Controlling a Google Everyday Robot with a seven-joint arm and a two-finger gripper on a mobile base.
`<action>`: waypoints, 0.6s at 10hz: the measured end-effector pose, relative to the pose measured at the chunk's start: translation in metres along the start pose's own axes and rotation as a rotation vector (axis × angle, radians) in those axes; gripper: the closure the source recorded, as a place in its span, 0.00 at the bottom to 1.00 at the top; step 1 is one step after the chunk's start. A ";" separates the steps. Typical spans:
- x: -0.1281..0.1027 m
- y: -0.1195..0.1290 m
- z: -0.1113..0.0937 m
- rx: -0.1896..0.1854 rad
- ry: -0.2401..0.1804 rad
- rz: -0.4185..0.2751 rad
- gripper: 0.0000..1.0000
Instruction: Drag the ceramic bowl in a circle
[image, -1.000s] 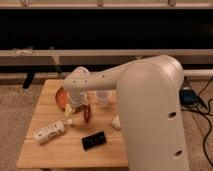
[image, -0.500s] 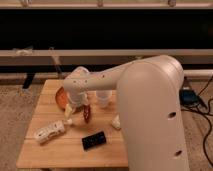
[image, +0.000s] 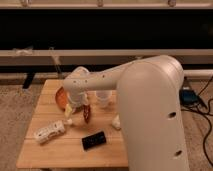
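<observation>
The orange-red ceramic bowl (image: 60, 97) sits on the left part of the wooden table (image: 37, 150); only its left side shows, the rest is hidden behind the arm's wrist. My white arm reaches in from the right, and the gripper (image: 73, 107) hangs down at the bowl's right edge, well above it. It does not touch the bowl.
A pale plastic cup (image: 102, 97) stands just right of the gripper. A small reddish-brown object (image: 87, 114) lies below it. A white oblong item (image: 49, 132), a black flat object (image: 93, 140) and a small white piece (image: 116, 122) lie on the table's front half.
</observation>
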 end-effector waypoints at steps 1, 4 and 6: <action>-0.002 0.000 -0.002 0.001 -0.005 -0.008 0.20; -0.034 0.023 -0.001 0.013 -0.006 -0.092 0.20; -0.050 0.033 0.004 0.027 -0.006 -0.133 0.20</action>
